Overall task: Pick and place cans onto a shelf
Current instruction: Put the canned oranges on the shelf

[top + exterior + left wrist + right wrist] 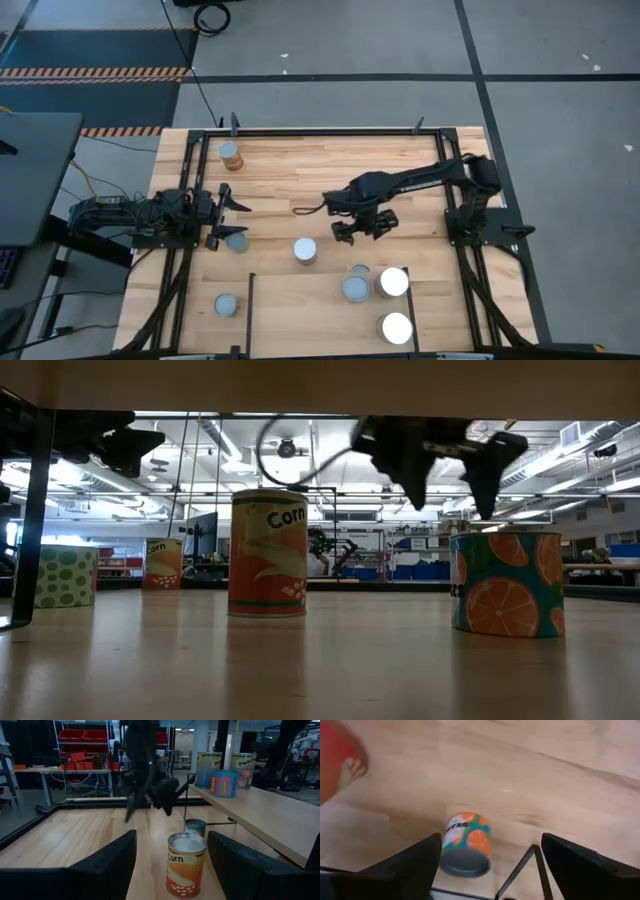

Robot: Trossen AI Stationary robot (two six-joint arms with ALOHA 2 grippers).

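Note:
The shelf [300, 312] is a raised light-wood board with black rails at the table's near edge; three cans stand on it [223, 782]. An orange-patterned can [505, 582] stands on the table by the shelf's far edge, and shows in the right wrist view [466, 845]. My right gripper [365, 230] hangs open and empty above the table, just far of that can. A Corn can [305, 250] stands mid-table. My left gripper [224, 222] is open and empty beside a green-dotted can [237, 242], facing the Corn can [186, 865].
Another Corn can [231, 153] stands at the far left of the table. A can [227, 305] stands on the table left of the shelf. A thin black shelf leg [520, 870] stands beside the orange-patterned can. Bare wood lies across the table's far middle.

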